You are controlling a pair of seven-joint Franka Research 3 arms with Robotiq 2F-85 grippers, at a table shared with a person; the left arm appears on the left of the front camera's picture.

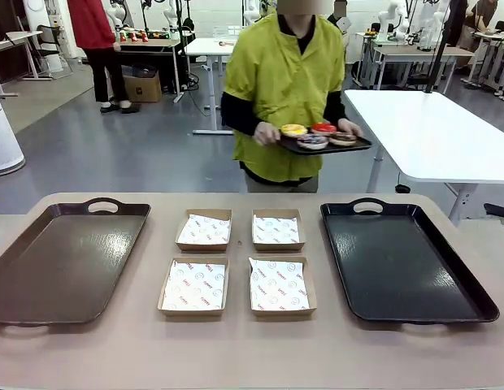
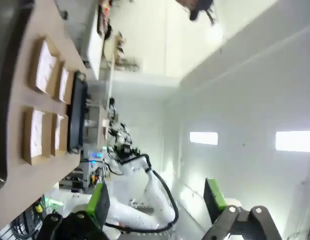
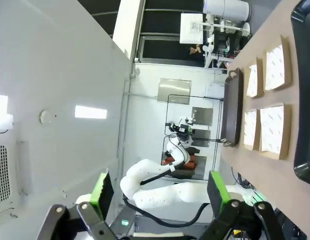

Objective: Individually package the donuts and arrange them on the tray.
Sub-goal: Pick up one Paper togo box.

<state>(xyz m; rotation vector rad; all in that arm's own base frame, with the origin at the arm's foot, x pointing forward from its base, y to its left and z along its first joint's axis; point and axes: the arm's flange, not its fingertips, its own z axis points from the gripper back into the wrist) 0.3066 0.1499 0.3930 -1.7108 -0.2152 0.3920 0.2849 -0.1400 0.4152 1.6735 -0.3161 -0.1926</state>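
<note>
Setting: research lab hall. It had rows of white worktables [image 1: 431, 138], a grey floor [image 1: 114, 154], a cardboard box [image 1: 142, 85].

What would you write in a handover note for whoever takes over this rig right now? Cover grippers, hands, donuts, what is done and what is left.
Left gripper: open, empty, raised off the table.
Right gripper: open, empty, raised too.
The person stands beyond the table, hands holding a small black tray with all four donuts: yellow, red, dark chocolate, brown.
Four paper-lined boxes sit empty mid-table, between a brown tray and a black tray, both bare.
Done: nothing packaged.
Left: box each donut, arrange on a tray.
</note>
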